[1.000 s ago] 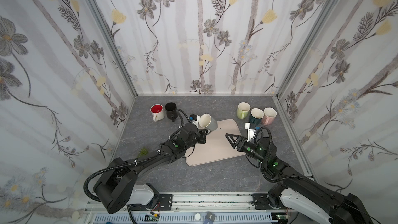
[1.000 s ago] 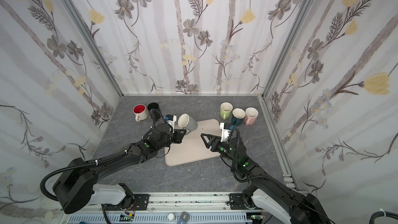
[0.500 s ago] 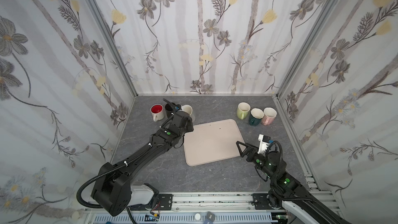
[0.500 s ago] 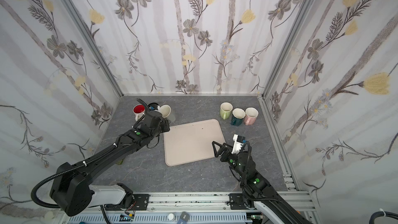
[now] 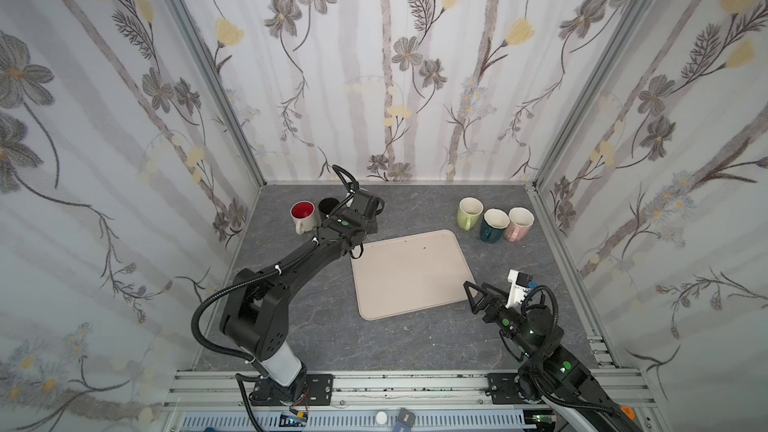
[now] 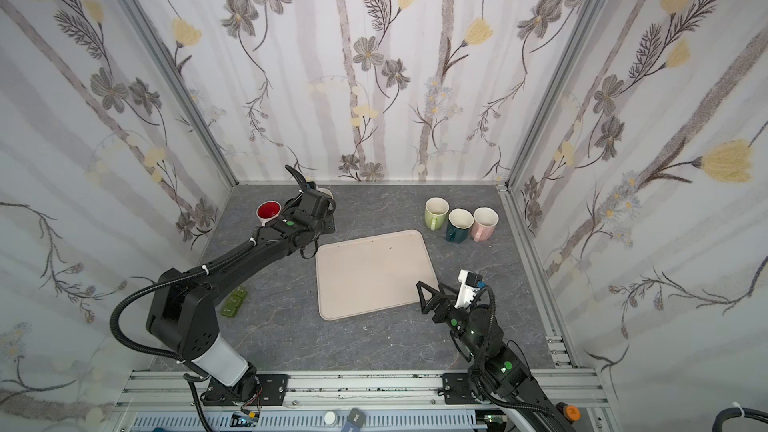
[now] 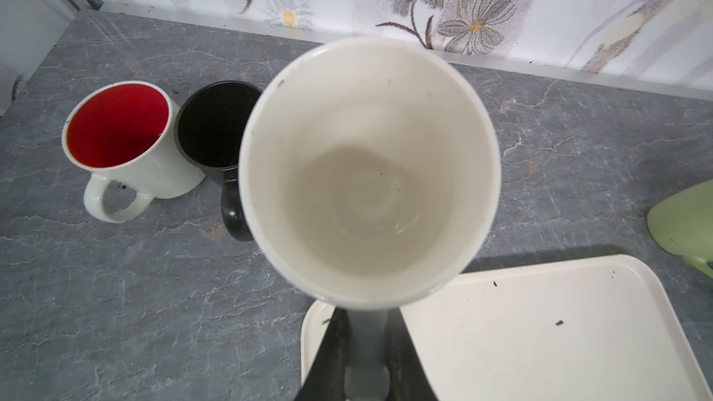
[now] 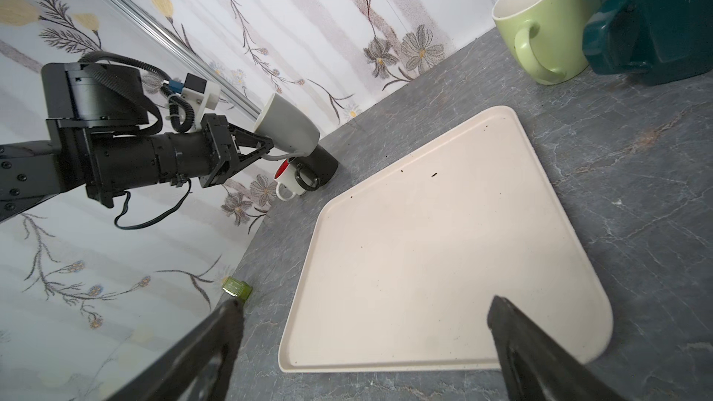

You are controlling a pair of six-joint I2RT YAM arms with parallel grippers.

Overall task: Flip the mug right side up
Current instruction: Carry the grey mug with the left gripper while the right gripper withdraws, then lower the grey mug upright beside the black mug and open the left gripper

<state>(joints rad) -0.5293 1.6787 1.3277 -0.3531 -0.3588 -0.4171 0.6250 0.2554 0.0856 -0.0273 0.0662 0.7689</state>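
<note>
A grey mug with a cream inside [image 7: 366, 187] hangs just above the table at the back left, beside a black mug [image 7: 216, 125]. Its mouth is turned up toward the left wrist camera. My left gripper [image 7: 366, 314] is shut on its handle, which runs down between the two fingers. In the right wrist view the mug [image 8: 287, 125] sits at the end of the left gripper [image 8: 270, 148], slightly tilted. In both top views the left wrist covers most of the mug; only a bit of rim [image 6: 325, 192] shows. My right gripper [image 5: 471, 290] [image 8: 366, 302] is open and holds nothing, over the tray's front right corner.
A beige tray [image 5: 411, 272] lies mid-table. A white mug with a red inside [image 5: 302, 211] and the black mug [image 5: 328, 204] stand at the back left. Green [image 5: 469, 209], teal [image 5: 493, 222] and pink [image 5: 519, 222] mugs stand upright at the back right. A small green block [image 6: 235, 301] lies left of the tray.
My left gripper carried the mug from over the tray's back left corner to the back left beside the black mug, its mouth now turned up. The right gripper drew back toward the front right and stayed open.
</note>
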